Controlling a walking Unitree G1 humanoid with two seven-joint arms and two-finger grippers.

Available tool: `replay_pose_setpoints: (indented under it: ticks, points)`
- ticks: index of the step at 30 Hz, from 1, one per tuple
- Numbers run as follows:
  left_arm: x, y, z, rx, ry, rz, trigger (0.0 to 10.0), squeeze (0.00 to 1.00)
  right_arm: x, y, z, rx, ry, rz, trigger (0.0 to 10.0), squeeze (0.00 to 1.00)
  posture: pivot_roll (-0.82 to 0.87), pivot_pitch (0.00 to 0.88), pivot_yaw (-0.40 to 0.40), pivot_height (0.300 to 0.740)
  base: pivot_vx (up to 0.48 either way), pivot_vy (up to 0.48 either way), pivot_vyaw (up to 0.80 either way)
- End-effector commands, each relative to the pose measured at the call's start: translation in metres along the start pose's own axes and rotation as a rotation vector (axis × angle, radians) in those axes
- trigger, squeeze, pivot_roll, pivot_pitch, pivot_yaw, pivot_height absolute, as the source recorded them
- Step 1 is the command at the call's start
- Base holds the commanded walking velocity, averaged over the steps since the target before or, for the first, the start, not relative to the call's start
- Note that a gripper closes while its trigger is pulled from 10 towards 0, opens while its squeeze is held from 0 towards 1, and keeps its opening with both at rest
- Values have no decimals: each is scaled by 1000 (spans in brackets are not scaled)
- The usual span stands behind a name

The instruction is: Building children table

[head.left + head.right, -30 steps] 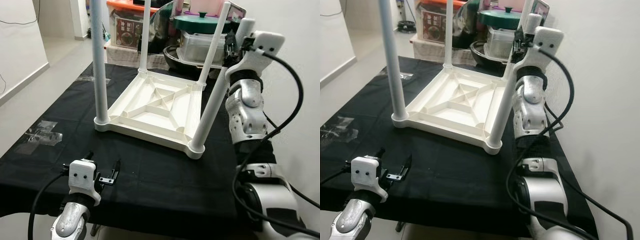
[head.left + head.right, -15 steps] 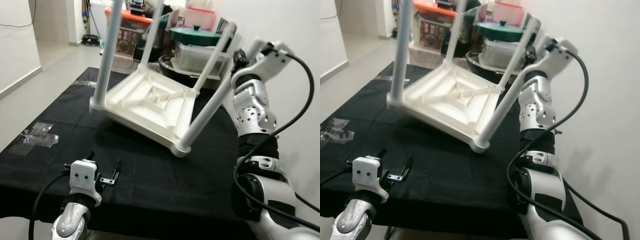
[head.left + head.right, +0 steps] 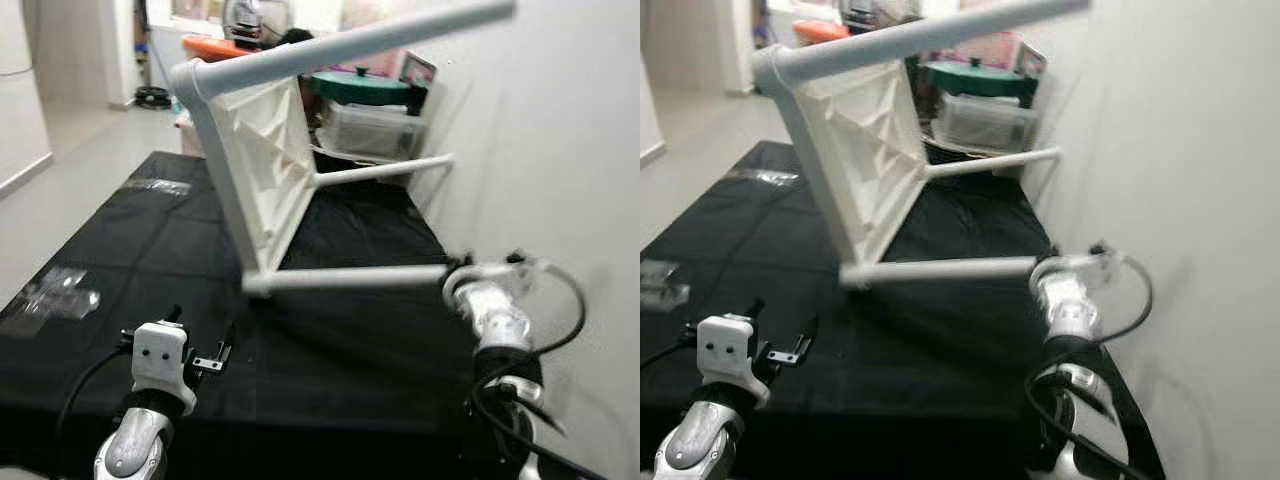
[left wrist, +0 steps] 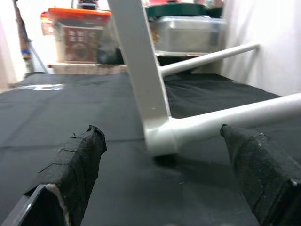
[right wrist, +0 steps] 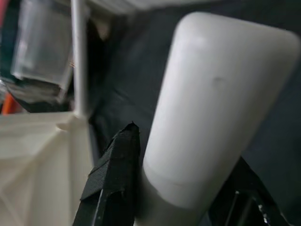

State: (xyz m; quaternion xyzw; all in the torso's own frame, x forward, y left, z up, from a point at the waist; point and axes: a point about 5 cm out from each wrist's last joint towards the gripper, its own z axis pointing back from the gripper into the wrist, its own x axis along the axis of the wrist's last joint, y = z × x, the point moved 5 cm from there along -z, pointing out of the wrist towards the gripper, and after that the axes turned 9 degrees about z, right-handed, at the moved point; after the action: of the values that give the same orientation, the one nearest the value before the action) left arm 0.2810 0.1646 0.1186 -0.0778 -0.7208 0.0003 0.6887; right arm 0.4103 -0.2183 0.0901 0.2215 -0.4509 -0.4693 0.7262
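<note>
White plastic, four legs fitted: your children's table (image 3: 255,150) has gone from flat and inverted a second ago to standing on its side, top panel near vertical and legs running horizontally towards the wall (image 3: 560,150). One lower corner appears to touch the black cloth (image 3: 120,230) of the worktable, just ahead of the left gripper.

Your right gripper (image 5: 178,188) is clamped on the end of the lowest leg (image 3: 350,278), a finger pressed on either side of the tube, and it is driving the turn. The left gripper (image 3: 200,348) stands wide open and empty near the front edge, pointed at that lower corner.

Judgement: assembly looks complete and you are righting the piece; roughly half the rotation remains.

Clearances: the uppermost leg (image 3: 400,35) reaches close to the wall, and the storage boxes and green-lidded pot (image 3: 365,85) sit just behind the far legs. Open room lies to the left, over the cloth. Swing that way, and mind the front edge.
</note>
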Motion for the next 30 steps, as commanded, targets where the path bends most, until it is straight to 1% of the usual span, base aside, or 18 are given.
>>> replay_pose_setpoints:
  ticks: [1, 2, 3, 5, 7, 8, 9, 10, 11, 12, 14, 17, 22, 24, 25, 28, 29, 30]
  points:
    - [-1, -4, 0, -16, 6, -2, 10000, 0, -66, -49, 1, -174, 277, 234, 0, 0, 45, 0, -158, 740, 0, 0, 0]
    - [-2, -4, 0, -20, 8, -5, 10000, 0, -76, -48, 3, -139, 338, 278, 0, 0, 45, 0, -156, 740, 0, 0, 0]
    - [-2, -4, 0, -20, 8, -5, 10000, 0, -76, -48, 3, -139, 338, 278, 0, 0, 45, 0, -156, 740, 0, 0, 0]
    - [-2, -5, -1, -27, 11, -8, 10000, 0, -85, -52, 8, -130, 406, 333, 0, 0, 45, 0, -151, 740, 0, 0, 0]
    - [-2, -5, -1, -27, 11, -8, 10000, 0, -85, -52, 8, -130, 406, 333, 0, 0, 45, 0, -151, 740, 0, 0, 0]
    - [-3, -5, -1, -29, 13, -9, 10000, 0, -84, -54, 8, -140, 416, 377, 10000, 0, 46, 0, -152, 740, 0, 0, 0]
    - [-3, -5, -1, -30, 15, -10, 10000, 0, -80, -57, 8, -165, 395, 408, 10000, 0, 49, 0, -155, 740, 0, 0, 0]
    - [-3, -5, -1, -30, 15, -10, 10000, 0, -80, -57, 8, -165, 395, 408, 10000, 0, 49, 0, -155, 740, 0, 0, 0]
    - [-3, -5, -1, -30, 16, -11, 10000, 0, -73, -58, 6, -176, 358, 423, 10000, 318, 50, 0, -156, 740, 0, 0, 0]
    - [-4, -5, -1, -30, 16, -12, 10000, 0, -66, -55, 5, -171, 322, 430, 10000, 1000, 53, 0, -158, 740, 0, 0, 0]
    - [-4, -5, -2, -29, 16, -12, 10000, 0, -59, -43, 6, -132, 290, 426, 10000, 1000, 53, 0, -158, 740, 0, 0, 0]
    - [-4, -5, -2, -31, 17, -12, 10000, 0, -54, -37, 10, -117, 276, 425, 10000, 1000, 42, 0, -152, 740, 0, 0, 0]
    - [-5, -6, -2, -33, 19, -10, 10000, 0, -51, -41, 15, -135, 268, 416, 10000, 1000, 38, 0, -150, 740, 0, 0, 0]
    - [-6, -6, -1, -36, 21, -9, 10000, 0, -53, -47, 23, -145, 289, 419, 10000, 1000, 34, 0, -147, 740, 0, 0, 0]
    - [-6, -6, -1, -36, 21, -9, 10000, 0, -53, -44, 29, -121, 297, 440, 10000, 1000, 27, 0, -145, 740, 0, 0, 0]
    - [-6, -5, -1, -35, 21, -10, 10000, 0, -52, -39, 38, -79, 316, 467, 10000, 1000, 19, 0, -142, 740, 0, 0, 0]
    - [-6, -5, -1, -35, 21, -10, 10000, 0, -52, -39, 38, -79, 316, 467, 10000, 1000, 19, 0, -142, 740, 0, 0, 0]
    - [-6, -4, -1, -34, 21, -8, 10000, 0, -47, -40, 46, -77, 311, 462, 10000, 1000, 12, 0, -140, 740, 0, 0, 0]
